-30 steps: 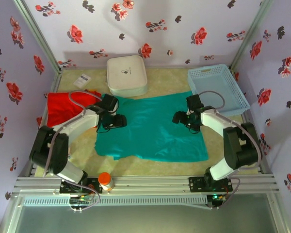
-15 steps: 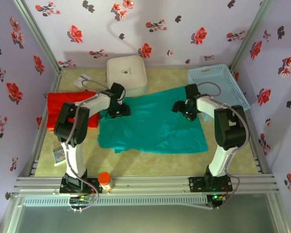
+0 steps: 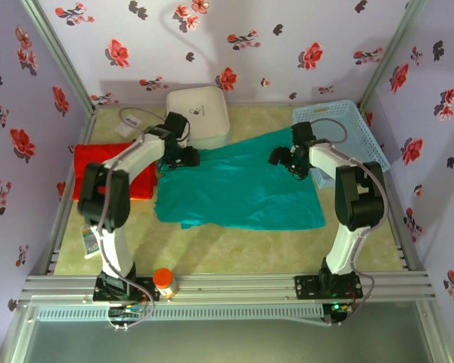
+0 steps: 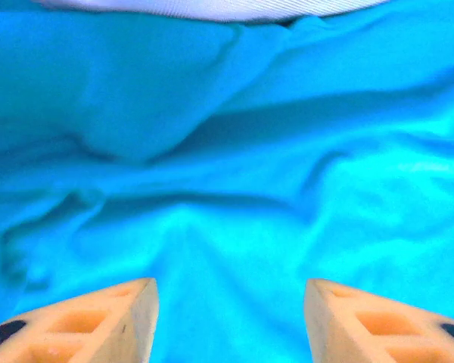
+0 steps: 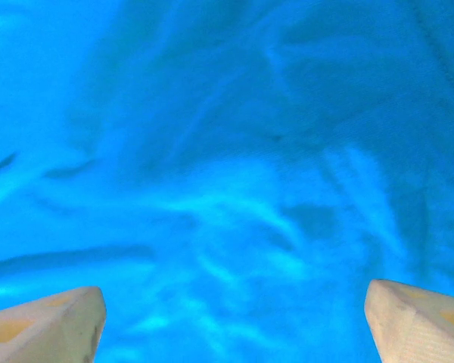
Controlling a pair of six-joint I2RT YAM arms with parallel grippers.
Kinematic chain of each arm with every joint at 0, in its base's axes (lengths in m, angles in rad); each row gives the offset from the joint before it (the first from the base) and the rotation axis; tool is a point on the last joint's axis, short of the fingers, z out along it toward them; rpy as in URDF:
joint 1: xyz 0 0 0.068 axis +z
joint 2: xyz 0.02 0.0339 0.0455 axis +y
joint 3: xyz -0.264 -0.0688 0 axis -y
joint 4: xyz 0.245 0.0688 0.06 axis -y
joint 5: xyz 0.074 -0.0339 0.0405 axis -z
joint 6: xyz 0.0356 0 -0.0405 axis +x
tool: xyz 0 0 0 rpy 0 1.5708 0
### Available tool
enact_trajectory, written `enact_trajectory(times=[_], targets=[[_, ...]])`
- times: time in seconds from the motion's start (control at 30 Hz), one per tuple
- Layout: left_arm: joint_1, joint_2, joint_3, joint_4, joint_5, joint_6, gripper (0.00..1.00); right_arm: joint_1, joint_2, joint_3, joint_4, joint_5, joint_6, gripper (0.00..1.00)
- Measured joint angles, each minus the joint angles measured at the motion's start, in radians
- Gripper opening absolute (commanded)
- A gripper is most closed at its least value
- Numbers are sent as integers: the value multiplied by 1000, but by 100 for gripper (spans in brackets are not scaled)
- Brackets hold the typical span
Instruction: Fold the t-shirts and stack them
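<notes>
Left claw (image 4: 228,293) and right claw (image 5: 233,291) gape wide over the rumpled t-shirt (image 3: 234,193) (teal-green, spread mostly flat).

Both arms stretched from the near edge of the surface (image 3: 234,249) toward its far side. The left gripper (image 3: 183,157) and right gripper (image 3: 286,160) faced each other, angled downward, each with fingers (image 4: 98,321) spread apart.

Teal-green t-shirt (image 3: 238,193), red t-shirt (image 3: 87,166), light-blue basket (image 3: 359,140), white box (image 3: 198,113), red-flowered walls (image 3: 287,30)
</notes>
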Motion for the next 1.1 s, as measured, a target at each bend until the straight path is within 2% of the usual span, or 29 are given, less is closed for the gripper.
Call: enact_trajectory(times=[0.17, 0.27, 0.37, 0.57, 0.93, 1.1], targets=[[-13, -367, -245, -24, 9, -26, 40, 39, -185, -100, 5, -23, -3, 89], [-53, -517, -397, -36, 11, -81, 36, 45, -264, -161, 5, -26, -2, 89], [-120, -594, -535, -46, 18, -157, 34, 45, -307, -208, 4, -25, 1, 89], [-204, -619, -705, -33, 18, -282, 28, 45, -318, -226, -6, -18, 2, 88], [-221, -536, -759, 64, 9, -354, 26, 45, -318, -226, -17, -2, 2, 87], [-228, -505, -765, 94, 9, -366, 30, 45, -318, -226, -23, 5, 1, 87]])
